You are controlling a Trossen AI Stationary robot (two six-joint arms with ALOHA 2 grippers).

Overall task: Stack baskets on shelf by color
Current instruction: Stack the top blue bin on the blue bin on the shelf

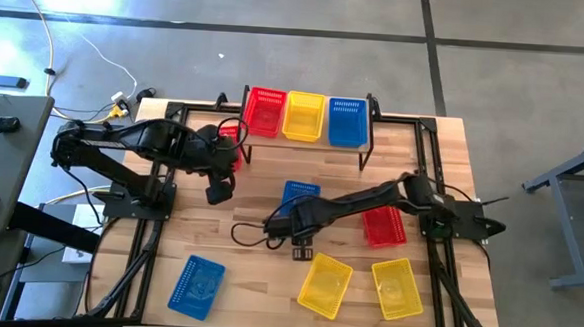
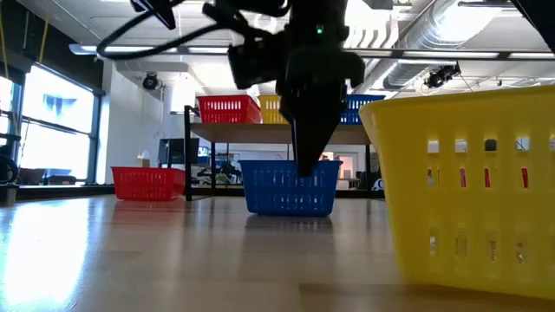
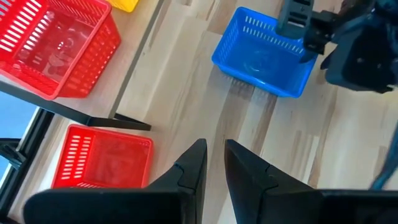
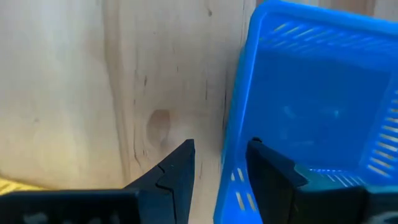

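From my station I see the wooden table point(image 1: 443, 141) with the shelf point(image 1: 368, 147) standing at its far edge, one red basket point(image 1: 265, 111), one yellow basket point(image 1: 305, 115) and one blue basket point(image 1: 345, 121) already side by side on top. The rest lie about the table: a red one point(image 1: 230, 132) by the shelf's left leg, another red point(image 1: 384, 226) under the right arm, two yellow ones point(image 1: 325, 284) point(image 1: 398, 287) and a blue one point(image 1: 197, 285) along the near side. The centre blue basket point(image 1: 297, 194) is my target: the right gripper point(image 4: 219, 163) straddles its near wall, one finger outside over the wood and one inside, the claw parted and not yet pinching. The left gripper point(image 3: 213, 163) hangs near the shelf's left end, its fingers a narrow slit apart and holding nothing. I judge these baskets light, thin and springy, a bit slick, so a pinch on the rim of one wall should lift it, though it will likely tilt and swing from that single wall. Open wood lies between the blue basket and the shelf, so I have room to rise and carry it; the tight spots are the shelf's front edge, its black legs, and the left arm parked close to that path
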